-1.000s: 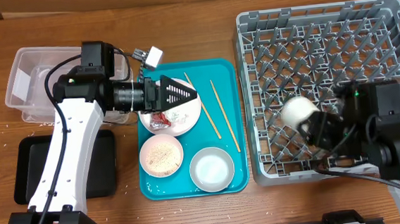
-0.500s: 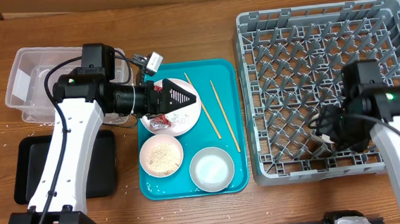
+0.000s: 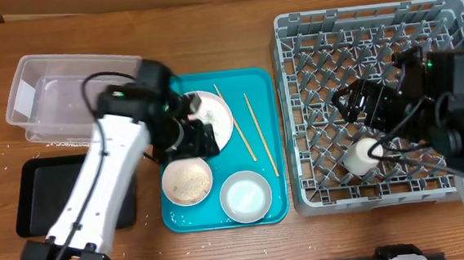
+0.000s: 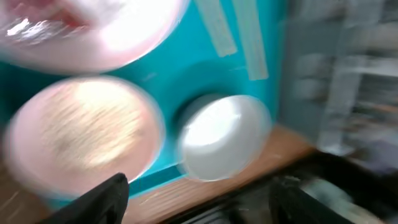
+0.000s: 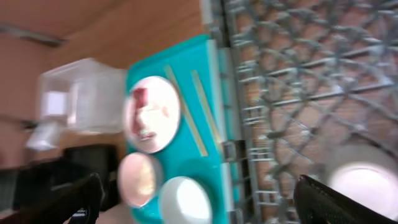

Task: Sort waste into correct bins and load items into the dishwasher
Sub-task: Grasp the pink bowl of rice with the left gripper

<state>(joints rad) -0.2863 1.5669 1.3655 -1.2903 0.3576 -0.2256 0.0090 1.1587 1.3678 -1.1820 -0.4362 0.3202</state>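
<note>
White cup (image 3: pixel 364 154) now lies released in the rack (image 3: pixel 316 50); left fingers (image 4: pixel 106 196), right fingers (image 5: pixel 78 200) spread.

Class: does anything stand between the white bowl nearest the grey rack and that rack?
A chopstick ends just off the bowl toward the rack; otherwise only the teal tray rim and rack wall.

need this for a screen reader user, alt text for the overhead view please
A white cup sits in the grey dish rack beside the open right gripper; the left gripper hovers over a teal tray holding white dishes and chopsticks, on a wooden table.
</note>
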